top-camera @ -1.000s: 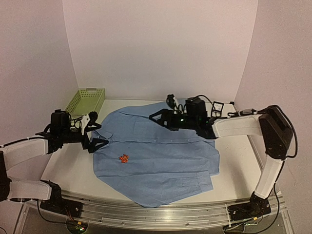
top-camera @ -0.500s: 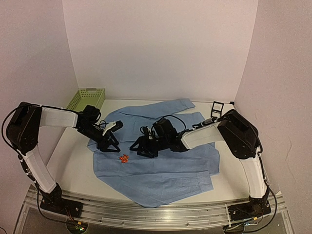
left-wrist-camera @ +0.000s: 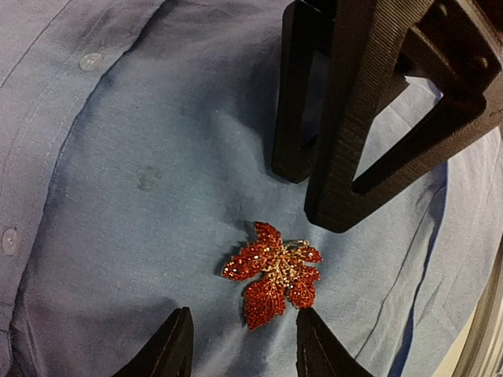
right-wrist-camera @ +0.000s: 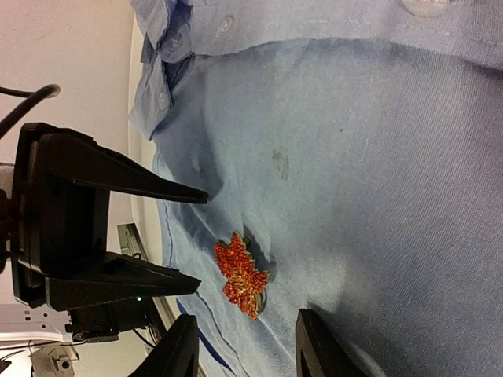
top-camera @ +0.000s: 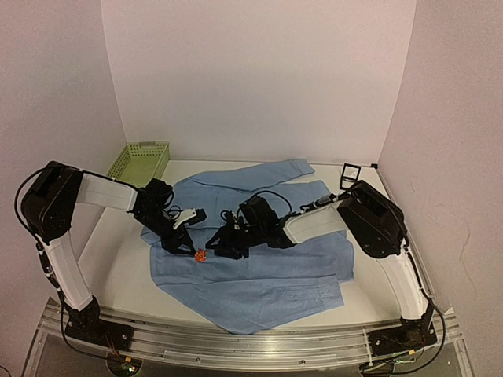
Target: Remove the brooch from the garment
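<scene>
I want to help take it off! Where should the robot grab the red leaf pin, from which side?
Probably pinch the brooch across its leaf tips, coming down from above with the left hand: it lies flat on the shirt, just before that hand's open fingers.

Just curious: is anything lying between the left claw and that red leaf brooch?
No. The left wrist view shows only bare blue shirt between the left gripper and the brooch.

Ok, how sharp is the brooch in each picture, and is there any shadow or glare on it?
Left wrist view: the brooch is in sharp focus, its stones glinting, with a soft shadow at its edge on the shirt. Right wrist view: also sharp, with a darker shadow beside it. Top view: only a tiny orange speck, its detail lost, the light dim and pinkish.
</scene>
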You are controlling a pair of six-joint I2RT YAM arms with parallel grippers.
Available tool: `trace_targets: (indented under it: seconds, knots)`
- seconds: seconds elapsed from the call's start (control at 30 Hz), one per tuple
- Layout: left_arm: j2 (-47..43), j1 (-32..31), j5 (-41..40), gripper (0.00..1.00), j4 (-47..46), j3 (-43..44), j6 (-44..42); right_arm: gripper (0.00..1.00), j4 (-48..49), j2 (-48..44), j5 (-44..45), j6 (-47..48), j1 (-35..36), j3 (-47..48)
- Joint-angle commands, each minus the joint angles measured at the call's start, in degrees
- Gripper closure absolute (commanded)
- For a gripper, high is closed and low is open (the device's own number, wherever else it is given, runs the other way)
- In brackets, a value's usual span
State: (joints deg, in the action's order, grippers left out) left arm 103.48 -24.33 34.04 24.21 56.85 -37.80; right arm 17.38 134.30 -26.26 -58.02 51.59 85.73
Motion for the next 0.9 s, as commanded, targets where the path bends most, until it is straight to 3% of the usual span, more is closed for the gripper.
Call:
trace_targets:
  seconds: [0.0, 0.5, 0.87]
  knots:
    - [-1.46, -1.35, -1.94, 0.59, -3.69, -2.39, -1.56, 0.60, 1.03, 1.99, -3.44, -0.69, 0.44, 4.16]
    - [0.38, -2.81, -2.44, 0.66, -5.32, -1.52, 1.79, 0.64, 2.21, 5.86, -5.68, -2.44, 0.53, 7.82]
    - [1.08, -2.83, -3.64, 0.65, -6.14, -2.94, -0.06, 0.67, 3.62, 7.05, -7.21, -3.57, 0.53, 9.41]
